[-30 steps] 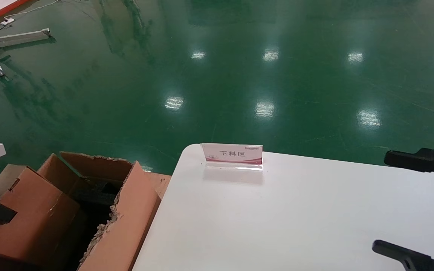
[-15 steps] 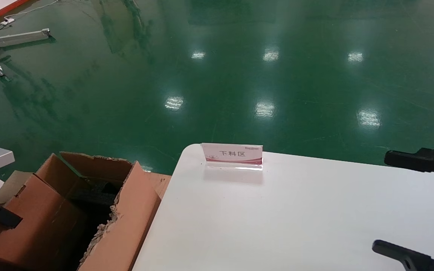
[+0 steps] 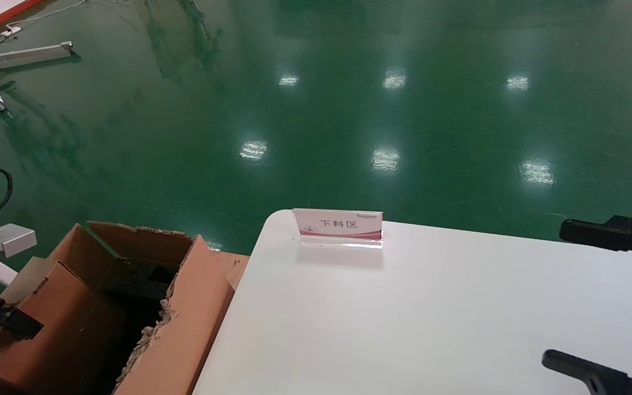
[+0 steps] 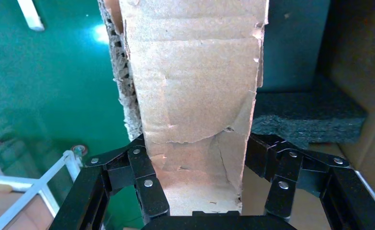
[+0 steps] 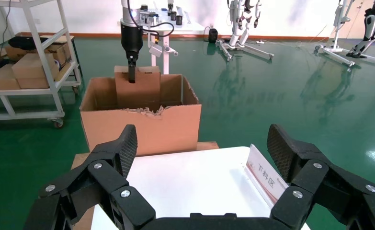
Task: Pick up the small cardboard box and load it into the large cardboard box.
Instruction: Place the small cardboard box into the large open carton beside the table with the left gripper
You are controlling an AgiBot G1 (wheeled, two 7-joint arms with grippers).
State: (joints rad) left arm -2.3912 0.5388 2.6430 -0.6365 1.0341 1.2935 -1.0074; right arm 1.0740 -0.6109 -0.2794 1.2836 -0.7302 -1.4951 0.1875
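The small cardboard box (image 3: 69,318) is plain brown and stands part-way inside the large cardboard box (image 3: 184,318), which sits on a light-brown support left of the table. My left gripper (image 3: 11,321) is shut on it from above. In the left wrist view the fingers (image 4: 149,184) press both sides of the small cardboard box (image 4: 195,96), beside a ragged wall and black foam (image 4: 305,115). The right wrist view shows the small cardboard box (image 5: 144,88) behind the torn front wall of the large cardboard box (image 5: 142,127). My right gripper (image 5: 202,139) hangs open over the table, holding nothing.
A white table (image 3: 431,318) carries an acrylic sign (image 3: 338,225) near its far edge. Green glossy floor surrounds everything. A metal shelf rack (image 5: 27,72) with cartons stands beyond the large box, and robot stands line the back wall.
My left arm has carried the small cardboard box a little to the right and lower into the large box. The right arm has not moved.
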